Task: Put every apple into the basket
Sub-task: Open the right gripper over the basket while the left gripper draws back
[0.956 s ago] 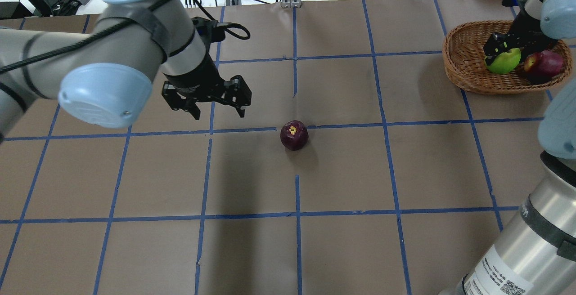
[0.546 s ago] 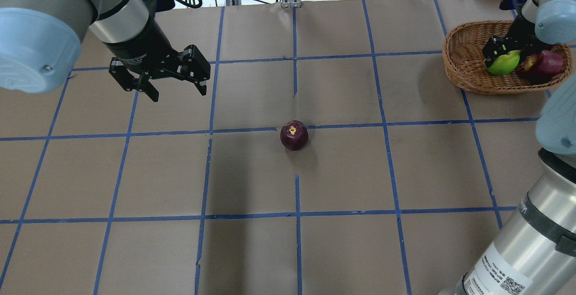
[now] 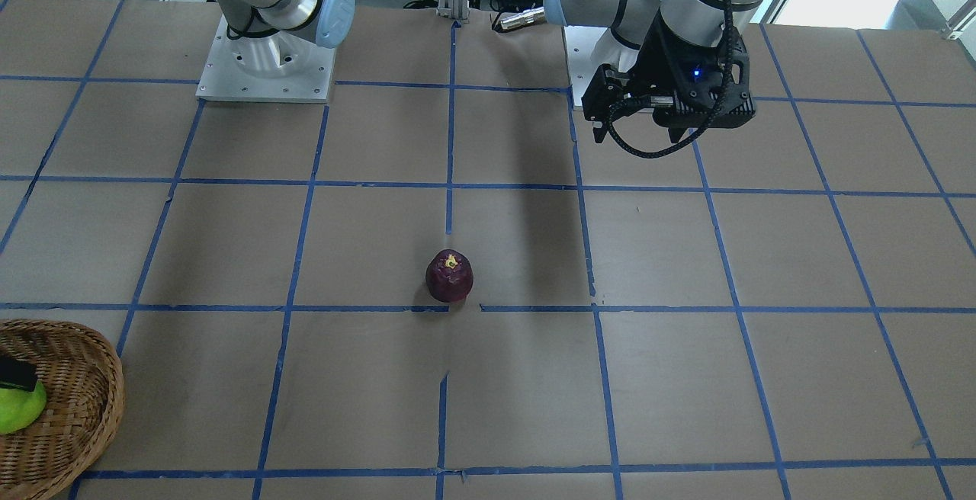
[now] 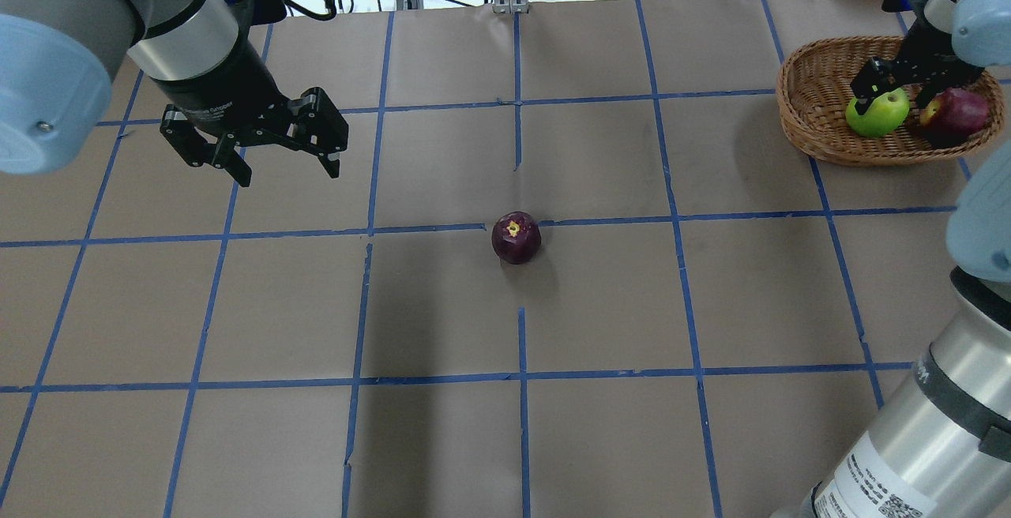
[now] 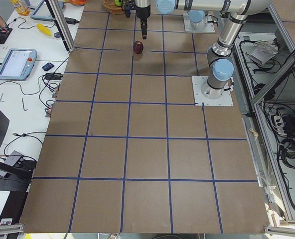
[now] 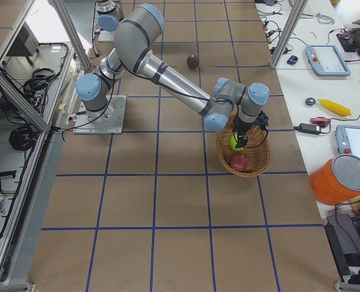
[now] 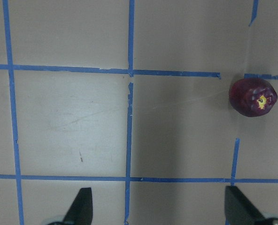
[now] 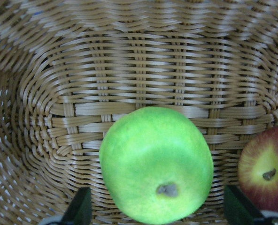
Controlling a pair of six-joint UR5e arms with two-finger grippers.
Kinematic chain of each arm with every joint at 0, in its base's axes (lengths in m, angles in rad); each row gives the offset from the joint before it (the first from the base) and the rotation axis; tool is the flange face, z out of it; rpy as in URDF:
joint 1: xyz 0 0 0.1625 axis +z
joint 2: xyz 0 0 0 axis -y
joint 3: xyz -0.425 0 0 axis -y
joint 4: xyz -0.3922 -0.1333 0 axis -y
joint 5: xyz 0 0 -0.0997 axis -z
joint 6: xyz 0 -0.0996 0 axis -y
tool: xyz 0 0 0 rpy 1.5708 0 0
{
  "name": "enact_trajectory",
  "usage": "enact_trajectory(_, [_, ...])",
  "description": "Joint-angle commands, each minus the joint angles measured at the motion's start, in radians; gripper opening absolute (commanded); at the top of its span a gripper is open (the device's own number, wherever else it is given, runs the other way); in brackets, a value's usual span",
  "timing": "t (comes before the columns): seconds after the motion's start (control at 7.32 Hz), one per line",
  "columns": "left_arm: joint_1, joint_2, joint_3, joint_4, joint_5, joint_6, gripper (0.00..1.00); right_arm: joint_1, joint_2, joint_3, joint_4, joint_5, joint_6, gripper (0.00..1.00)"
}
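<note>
Purple apple (image 4: 516, 238) sits alone on the table (image 4: 632, 305). Farther off, the left gripper (image 4: 288, 174) hangs spread wide. Farthest, the right gripper (image 4: 892, 95), jaws apart, hovers over the green apple (image 4: 875, 115) and red apple (image 4: 957, 111) in the basket (image 4: 806, 99).

A lone apple (image 4: 516, 238) sat near the middle of the table (image 4: 632, 305). The basket (image 4: 806, 127) stood at the far right corner, holding an inner apple (image 4: 875, 115) with an outer apple (image 4: 960, 111) just beside it on the right. The right gripper (image 4: 892, 98) hung over the inner apple. The left gripper (image 4: 288, 176) hung over the table's left half, well apart from the lone apple.
</note>
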Motion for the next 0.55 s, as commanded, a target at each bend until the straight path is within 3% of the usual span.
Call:
enact_trajectory(0.0, [-0.001, 0.007, -0.010, 0.005, 0.002, 0.042, 1.00, 0.044, -0.132, -0.002, 0.177, 0.030, 0.010, 1.00])
enact_trajectory(0.14, [-0.001, 0.007, -0.012, 0.007, 0.002, 0.040, 1.00, 0.134, -0.177, 0.005, 0.225, 0.065, 0.040, 1.00])
enact_trajectory(0.41, [-0.001, 0.005, -0.012, 0.008, 0.000, 0.040, 1.00, 0.363, -0.195, 0.024, 0.241, 0.128, 0.323, 1.00])
